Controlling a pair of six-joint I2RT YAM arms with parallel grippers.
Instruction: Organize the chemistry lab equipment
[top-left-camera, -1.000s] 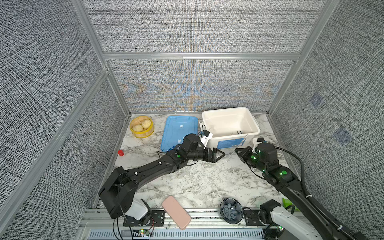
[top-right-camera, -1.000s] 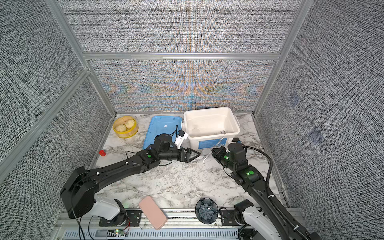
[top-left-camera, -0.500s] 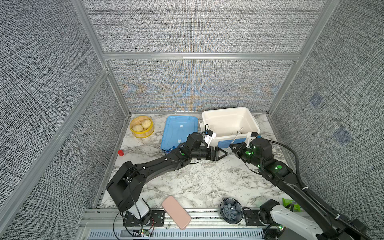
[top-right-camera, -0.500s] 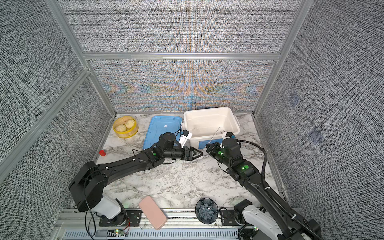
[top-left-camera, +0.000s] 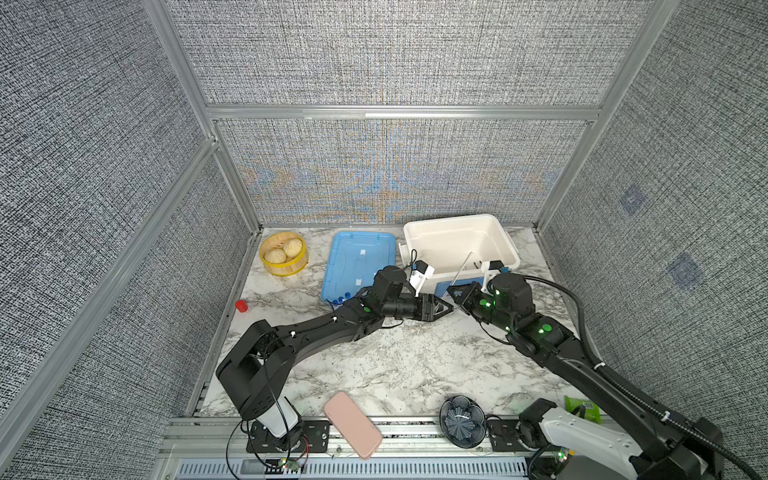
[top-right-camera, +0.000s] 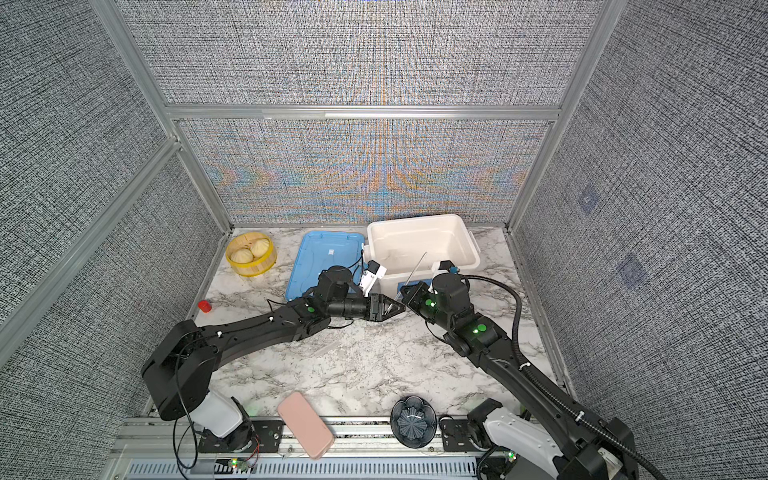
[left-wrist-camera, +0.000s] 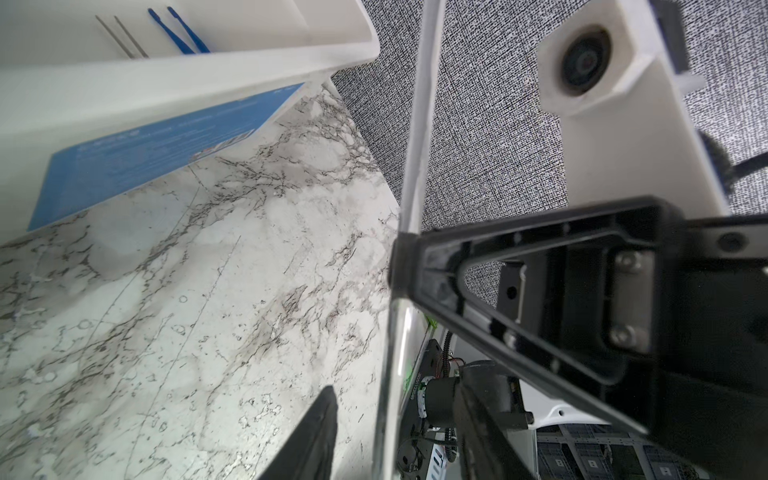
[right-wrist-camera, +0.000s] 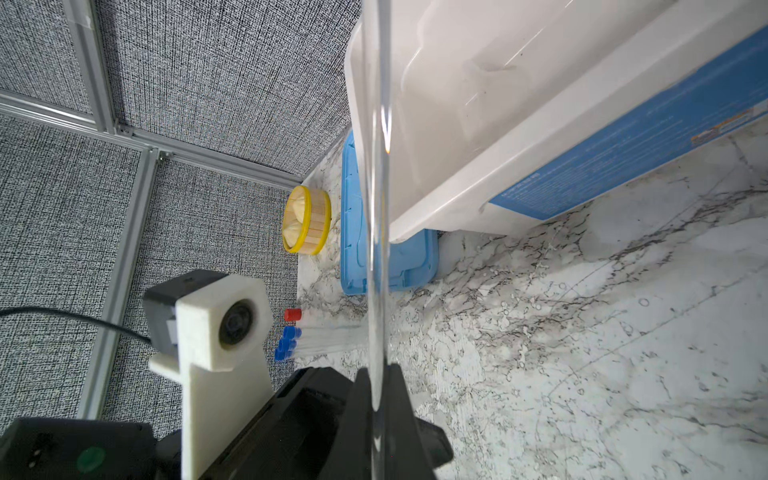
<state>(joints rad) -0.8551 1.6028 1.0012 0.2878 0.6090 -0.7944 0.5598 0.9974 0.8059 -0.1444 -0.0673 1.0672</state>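
Apparently a handover: right gripper (top-left-camera: 456, 292) clamped shut on the stick (top-left-camera: 462, 269), left gripper (top-left-camera: 448, 308) half open astride it, not yet gripping; next, left must clamp before right lets go.

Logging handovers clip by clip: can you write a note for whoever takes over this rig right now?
Holding: right tool is shut on the long thin stick, which is tilted with its upper end toward the white bin.
Approaching: left tool is open, jaws either side of the stick's lower end, not gripping.
Done: blue tweezers and silver tweezers lie in the bin.
Left: bin the stick. The three blue-capped tubes lie on the table by the blue lid.
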